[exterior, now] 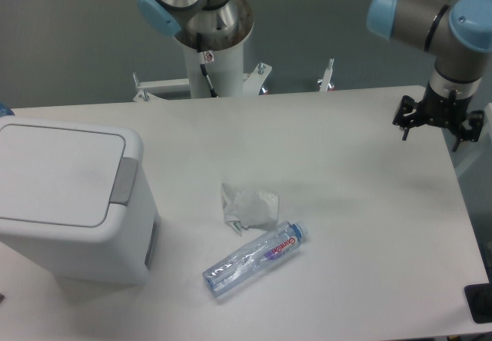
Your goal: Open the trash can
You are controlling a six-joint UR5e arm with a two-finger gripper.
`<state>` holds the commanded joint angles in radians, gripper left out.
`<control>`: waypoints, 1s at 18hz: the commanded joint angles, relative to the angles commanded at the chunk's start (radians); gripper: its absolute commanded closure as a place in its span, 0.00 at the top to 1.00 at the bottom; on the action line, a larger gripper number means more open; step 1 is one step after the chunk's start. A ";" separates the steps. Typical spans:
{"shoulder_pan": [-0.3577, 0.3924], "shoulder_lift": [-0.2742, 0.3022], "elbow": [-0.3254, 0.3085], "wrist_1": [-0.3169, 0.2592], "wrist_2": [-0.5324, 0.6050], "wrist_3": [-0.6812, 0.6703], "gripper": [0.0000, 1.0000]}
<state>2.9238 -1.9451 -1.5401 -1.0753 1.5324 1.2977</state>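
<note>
Your gripper (438, 128) hangs above the table's (346, 203) far right corner, pointing down, with dark prongs showing on both sides of the wrist. It has hold of nothing, but the fingers are too small and dark for you to tell how wide they stand. Above it the arm's grey and light-blue joints rise out of the top right of the view.

Taking the trash can (73, 203) as your landmark: it sits at the left edge of the table, well apart from the gripper, almost the full table width away. Its flat white lid (58, 173) lies shut, and the grey push tab (124, 181) is on the lid's right edge, the side facing the gripper.

To the right of the trash can, near the table's middle, lies a crumpled piece of white paper (250, 206). Just beside the paper, on its near side, a clear plastic bottle (255, 259) lies on its side, blue cap pointing away from the trash can. The arm's white base column (215, 53) stands behind the table, beyond and to the right of the trash can.
</note>
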 joint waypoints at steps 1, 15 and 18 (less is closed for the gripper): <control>0.002 0.002 0.000 0.000 0.000 0.000 1.00; -0.043 0.080 -0.034 0.046 -0.288 -0.352 1.00; -0.099 0.094 -0.041 0.040 -0.313 -0.457 1.00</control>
<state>2.8243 -1.8515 -1.5815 -1.0355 1.2195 0.8408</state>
